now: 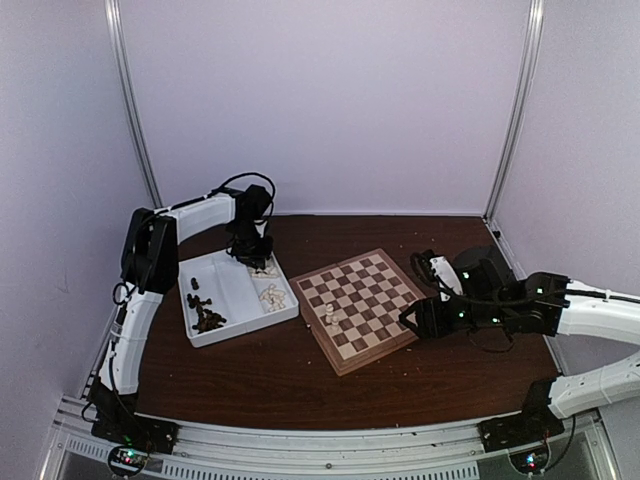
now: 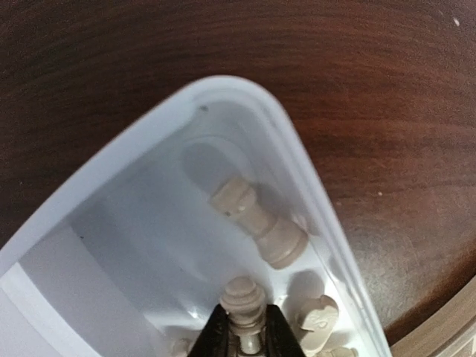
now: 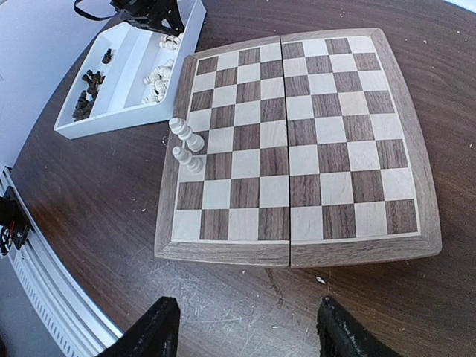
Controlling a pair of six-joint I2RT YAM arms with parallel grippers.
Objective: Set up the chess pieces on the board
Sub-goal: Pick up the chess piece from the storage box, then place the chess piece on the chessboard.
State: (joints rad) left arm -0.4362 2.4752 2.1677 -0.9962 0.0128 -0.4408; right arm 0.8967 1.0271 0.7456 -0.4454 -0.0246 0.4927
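1. Left gripper (image 2: 244, 341) in the tray's (image 2: 297, 171) far corner, pinching a cream piece (image 2: 244, 299).
2. Right gripper (image 3: 245, 335) gaping, empty, beside the board (image 3: 297, 141).
3. Board mid-table; two standing pieces (image 3: 186, 145) by its tray-side edge.

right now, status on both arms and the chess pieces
Left gripper pinching cream piece in tray. Right gripper open, empty, by board. Two cream pieces on board. Nothing blocking.

One chessboard (image 3: 297, 141) and one white compartmented tray (image 3: 111, 123) sit on the single worktop (image 3: 97, 208). Two cream chess pieces (image 3: 186, 135) stand on the board. In the tray lie two clusters of cream pieces (image 3: 158, 78) and one heap of dark brown pieces (image 3: 83, 104) with a couple of strays. Each colour has perhaps a dozen, too piled to count surely.
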